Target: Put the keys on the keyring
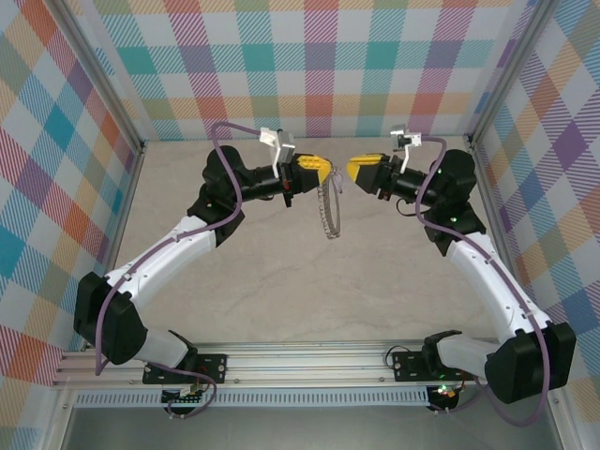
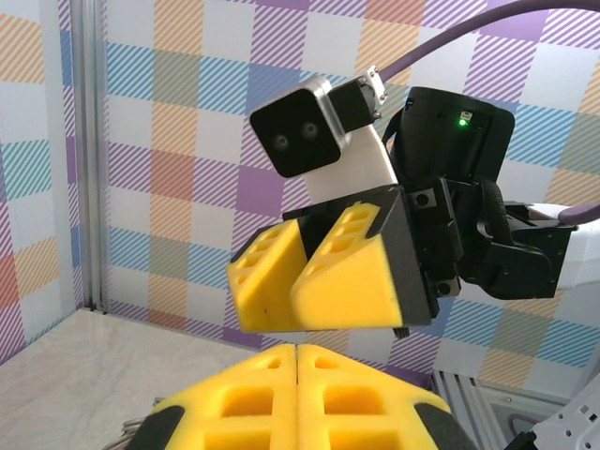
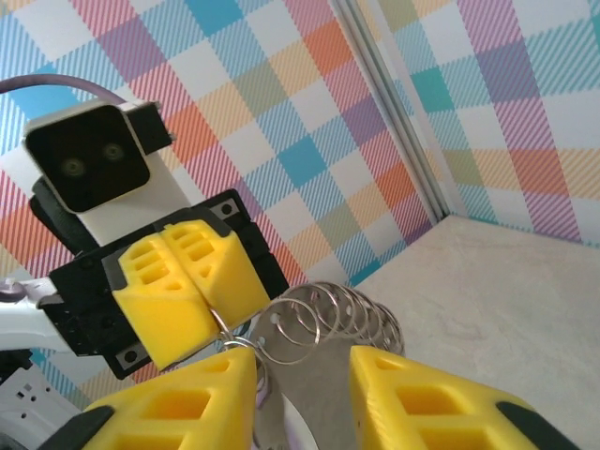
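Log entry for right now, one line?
left fingers: shut on keyring | right fingers: open, close to keyring | both raised above table

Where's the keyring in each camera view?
Top external: keyring centre, hanging from the left end effector.
Left wrist: probably the thin grey wires at the bottom left.
Right wrist: lower centre, wire loops.
Shared landmark: the left end effector, shut on it.

Straight ahead of the right gripper (image 1: pixel 360 170), the left gripper (image 1: pixel 317 171) blocks the way, leaving a narrow gap; the keyring (image 1: pixel 330 212) hangs just beneath it. Under both pincers there is open room above the table (image 1: pixel 281 281), and the checked back wall (image 1: pixel 319 66) stands well behind
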### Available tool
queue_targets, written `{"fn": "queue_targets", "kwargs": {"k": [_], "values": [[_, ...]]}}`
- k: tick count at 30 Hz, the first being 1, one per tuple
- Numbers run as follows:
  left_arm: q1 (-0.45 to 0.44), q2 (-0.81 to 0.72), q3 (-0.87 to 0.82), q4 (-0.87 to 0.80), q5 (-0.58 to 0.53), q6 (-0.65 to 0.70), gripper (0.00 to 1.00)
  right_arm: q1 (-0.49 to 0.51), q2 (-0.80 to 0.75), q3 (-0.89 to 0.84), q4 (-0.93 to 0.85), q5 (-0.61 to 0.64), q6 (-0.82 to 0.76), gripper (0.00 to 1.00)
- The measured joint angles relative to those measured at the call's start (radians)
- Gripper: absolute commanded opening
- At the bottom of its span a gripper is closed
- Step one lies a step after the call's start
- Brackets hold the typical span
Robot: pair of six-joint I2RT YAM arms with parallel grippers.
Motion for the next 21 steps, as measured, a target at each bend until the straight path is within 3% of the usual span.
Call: {"fn": "queue_targets", "kwargs": {"k": [9, 21], "values": [[0.0, 0.0, 0.0, 0.006, 0.0, -0.004, 0.0, -0.003, 0.054, 0.0, 0.093, -0.1, 0.074, 0.44], [0.0, 0.001, 0.0, 0.029, 0.0, -0.026, 0.0, -0.002, 0.106, 0.0, 0.146, -0.198, 0.124, 0.45]]}}
